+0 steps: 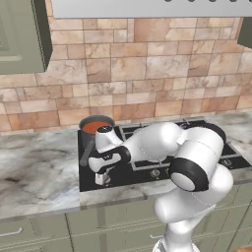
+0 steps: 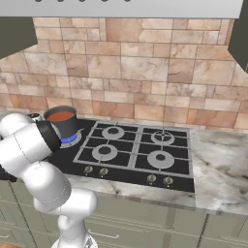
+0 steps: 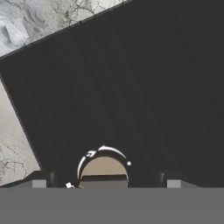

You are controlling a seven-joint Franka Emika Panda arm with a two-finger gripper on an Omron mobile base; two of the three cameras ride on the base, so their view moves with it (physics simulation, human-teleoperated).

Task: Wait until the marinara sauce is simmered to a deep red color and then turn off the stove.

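In the left base view, the white arm's hand [image 1: 102,178] hung low over the front left corner of the black rectangular gas stove [image 1: 147,170], at about 6 o'clock from the small dark grey saucepan of orange-red marinara sauce [image 1: 95,127]. Whether its fingers were spread could not be told here.

In the right base view, the sauce [image 2: 61,116] sat on the rear left burner, blue flame beneath, on the black stovetop.

In the hand view, the two dark fingertips [image 3: 41,180] stood wide apart either side of a round metallic knob [image 3: 104,168], not touching it.
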